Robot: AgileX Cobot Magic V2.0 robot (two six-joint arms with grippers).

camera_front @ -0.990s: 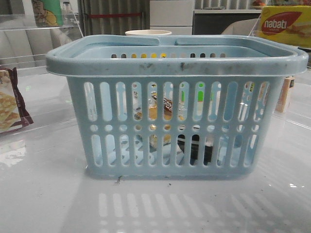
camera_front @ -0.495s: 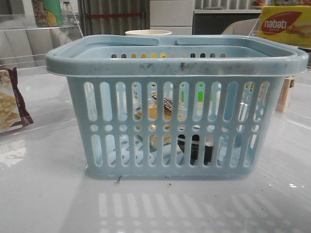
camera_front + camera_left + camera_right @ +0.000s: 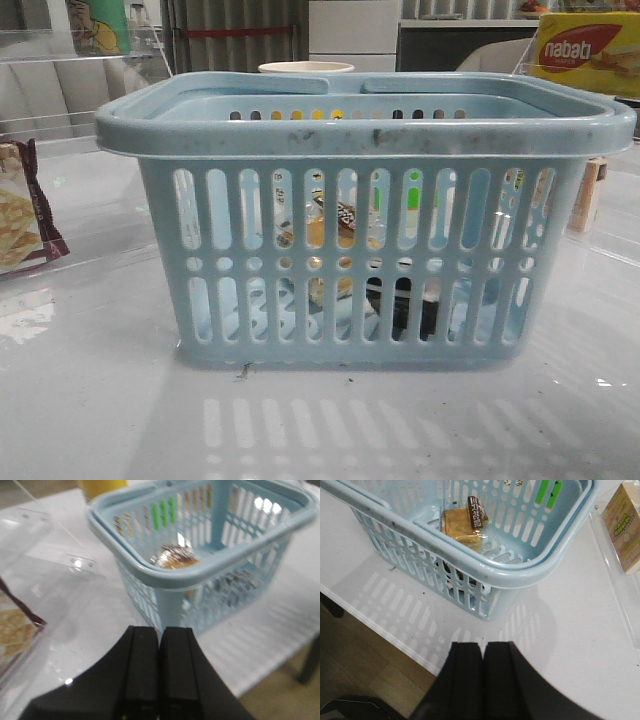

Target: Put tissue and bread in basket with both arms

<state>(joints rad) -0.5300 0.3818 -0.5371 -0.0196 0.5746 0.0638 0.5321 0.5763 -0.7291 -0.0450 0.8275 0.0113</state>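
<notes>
Nothing had moved since a second before. The bread (image 3: 330, 232) and dark tissue (image 3: 405, 305) lay inside the basket (image 3: 365, 125). Both the left gripper (image 3: 159, 672) and right gripper (image 3: 483, 680) were squeezed closed, holding nothing.

**Table and its load**

The glossy white table (image 3: 90, 400) carries the pale blue basket (image 3: 360, 270) at its middle. A maroon-edged cracker bag (image 3: 20, 215) lies at the left edge, and a small tan box (image 3: 587, 195) stands right of the basket.
</notes>
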